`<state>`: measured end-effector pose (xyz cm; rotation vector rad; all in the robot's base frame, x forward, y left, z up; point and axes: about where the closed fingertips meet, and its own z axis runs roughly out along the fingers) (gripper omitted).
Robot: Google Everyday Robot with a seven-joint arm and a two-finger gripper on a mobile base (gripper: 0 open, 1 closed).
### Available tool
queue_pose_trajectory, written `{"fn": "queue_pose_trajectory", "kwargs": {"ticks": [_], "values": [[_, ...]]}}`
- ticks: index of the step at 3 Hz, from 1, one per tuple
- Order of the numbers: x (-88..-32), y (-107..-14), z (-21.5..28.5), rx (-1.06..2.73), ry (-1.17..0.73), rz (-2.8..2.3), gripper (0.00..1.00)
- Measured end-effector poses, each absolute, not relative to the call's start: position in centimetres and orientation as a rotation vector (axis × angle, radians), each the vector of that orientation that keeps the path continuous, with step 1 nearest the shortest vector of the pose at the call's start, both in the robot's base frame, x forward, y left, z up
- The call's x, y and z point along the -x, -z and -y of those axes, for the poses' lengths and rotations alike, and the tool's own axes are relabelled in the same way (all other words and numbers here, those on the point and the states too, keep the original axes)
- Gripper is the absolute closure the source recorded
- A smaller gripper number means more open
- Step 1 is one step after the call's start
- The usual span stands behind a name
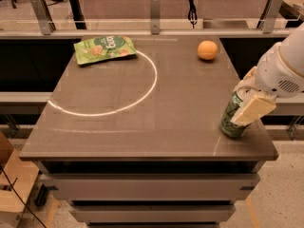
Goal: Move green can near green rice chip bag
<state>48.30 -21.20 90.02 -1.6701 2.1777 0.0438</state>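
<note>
One green can [230, 121], long axis roughly upright, sits right at the end effector [241, 109]; cannot tell whether it is clamped. Green rice chip bag [104, 49] lies well apart, far-left of the end effector across the surface [142, 127].

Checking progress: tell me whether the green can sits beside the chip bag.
No. The green can stands at the table's front right corner, with the gripper at it, while the chip bag lies at the back left.
</note>
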Motion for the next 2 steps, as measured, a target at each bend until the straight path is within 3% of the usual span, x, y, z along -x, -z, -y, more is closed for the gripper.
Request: {"fn": "queue_pose_trajectory", "kwargs": {"ticks": [1, 2], "values": [[-48.5, -92.7, 18.4, 1.68, -0.067, -2.078, 0.89], [-48.5, -98.1, 14.4, 1.673, -0.079, -1.911, 1.0]]}}
